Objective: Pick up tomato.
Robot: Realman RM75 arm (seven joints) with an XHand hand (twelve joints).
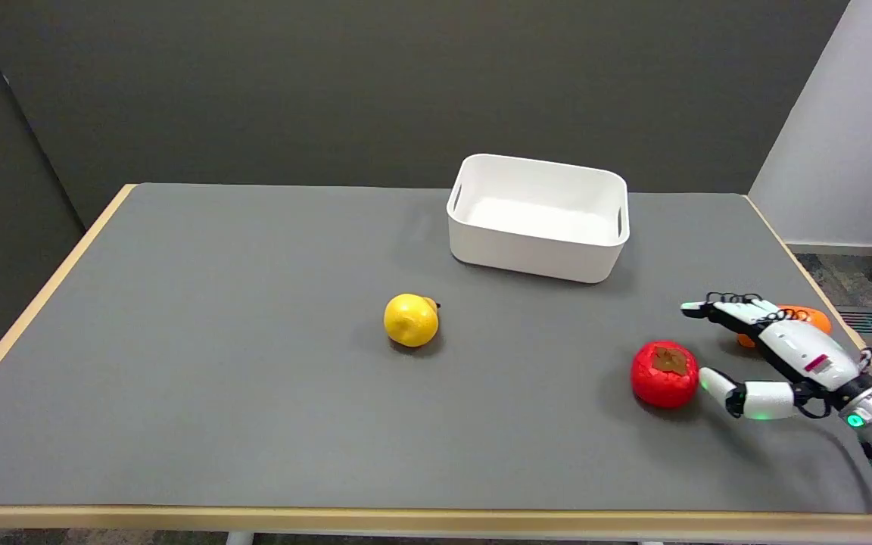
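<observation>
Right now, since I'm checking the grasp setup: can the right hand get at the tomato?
Probably yes. The right hand is open right beside the tomato, thumb tip near its side, with nothing between them. The orange thing lies behind the hand, out of the way.

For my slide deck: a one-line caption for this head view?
Open right hand reaches beside the red tomato on the grey table, not yet gripping it.
</observation>
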